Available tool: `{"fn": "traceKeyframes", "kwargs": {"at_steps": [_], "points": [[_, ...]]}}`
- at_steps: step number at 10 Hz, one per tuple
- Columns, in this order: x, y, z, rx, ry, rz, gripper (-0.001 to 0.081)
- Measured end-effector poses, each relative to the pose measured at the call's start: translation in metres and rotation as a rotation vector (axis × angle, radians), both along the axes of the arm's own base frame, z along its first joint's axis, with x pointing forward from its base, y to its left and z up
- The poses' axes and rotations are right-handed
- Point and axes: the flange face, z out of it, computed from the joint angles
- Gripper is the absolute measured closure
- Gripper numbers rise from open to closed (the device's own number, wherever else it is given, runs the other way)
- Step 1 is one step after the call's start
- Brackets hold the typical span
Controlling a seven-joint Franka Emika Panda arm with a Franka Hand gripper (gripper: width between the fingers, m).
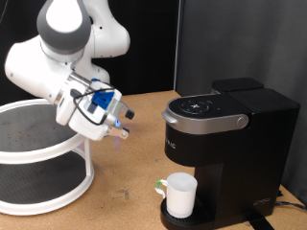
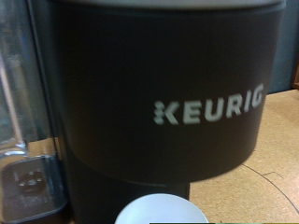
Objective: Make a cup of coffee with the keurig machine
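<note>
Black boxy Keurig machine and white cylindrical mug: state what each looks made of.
Black boxy Keurig machine: apparently plastic, matte black walls, with a silver-grey satin band around the lid. White cylindrical mug: probably glazed ceramic, judging by its smooth, evenly white wall; plastic cannot be excluded.

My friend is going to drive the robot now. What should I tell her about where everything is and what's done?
Gripper: in the air at the exterior view's left of the Keurig machine, apart from it and pointing at its front. Nothing shows between its fingers; open or shut is unclear.
White mug: upright on the machine's drip tray, under the brew head. Its rim shows in the wrist view, below the Keurig logo.
Machine lid: down.
Two-tier white rack: at the exterior view's left.
Done: mug is in place.
Not visible: whether a pod is inside, or any coffee in the mug.
</note>
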Motion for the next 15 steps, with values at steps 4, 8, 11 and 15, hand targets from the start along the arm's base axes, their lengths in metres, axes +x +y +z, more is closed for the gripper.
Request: {"fn": "traceKeyframes", "kwargs": {"at_steps": [4,8,11,15], "points": [[-0.014,-0.014,0.046,0.025,0.002,0.039,0.0003],[-0.023,-0.018,0.091,0.047,-0.016,0.032,0.0003],[-0.026,-0.018,0.116,0.056,-0.016,0.032,0.0003],[-0.011,-0.003,0.129,0.119,-0.07,-0.044,0.0003]]}}
